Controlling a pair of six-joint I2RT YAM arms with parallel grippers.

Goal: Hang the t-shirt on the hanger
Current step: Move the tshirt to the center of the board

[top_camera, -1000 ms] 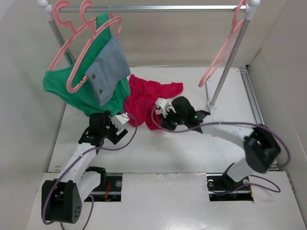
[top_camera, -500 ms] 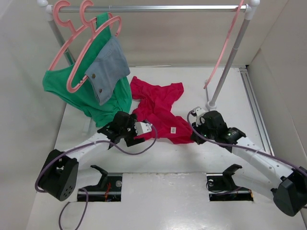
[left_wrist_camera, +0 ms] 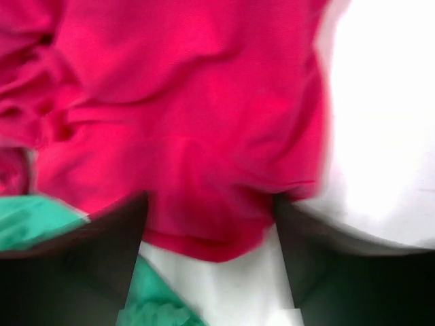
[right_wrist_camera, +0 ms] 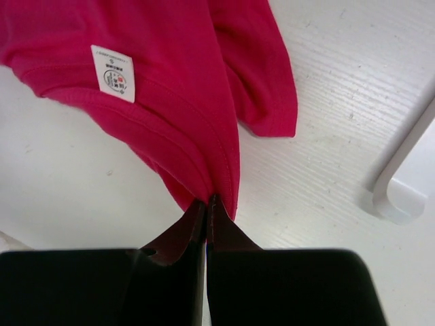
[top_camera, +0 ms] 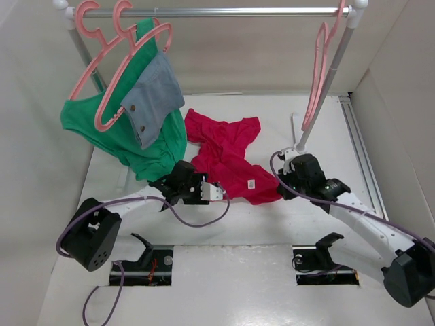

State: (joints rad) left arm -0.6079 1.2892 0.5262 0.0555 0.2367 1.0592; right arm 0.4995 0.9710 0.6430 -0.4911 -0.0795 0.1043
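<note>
The crimson t-shirt (top_camera: pixel 224 153) lies crumpled on the white table, its white label (top_camera: pixel 250 184) facing up near the front hem. My right gripper (top_camera: pixel 280 187) is shut on the shirt's right front corner; in the right wrist view its fingertips (right_wrist_camera: pixel 206 202) pinch the folded hem of the t-shirt (right_wrist_camera: pixel 170 88) beside the label (right_wrist_camera: pixel 113 73). My left gripper (top_camera: pixel 214 192) sits at the shirt's left front edge. In the left wrist view its jaws (left_wrist_camera: pixel 211 224) stand apart, with the red hem (left_wrist_camera: pixel 197 238) between them. The empty pink hanger (top_camera: pixel 315 88) hangs at the rail's right end.
A metal rail (top_camera: pixel 224 11) spans the back, with a post (top_camera: pixel 329 81) and white foot (right_wrist_camera: pixel 401 197) at the right. Two pink hangers at the left bear a green garment (top_camera: pixel 102 132) and a denim piece (top_camera: pixel 153 98). Green cloth (left_wrist_camera: pixel 20 221) lies just left of my left gripper.
The left arm slid right to the shirt's front hem and its jaws narrowed. The right gripper drew the shirt out to the right. The empty hanger swung on the rail.
</note>
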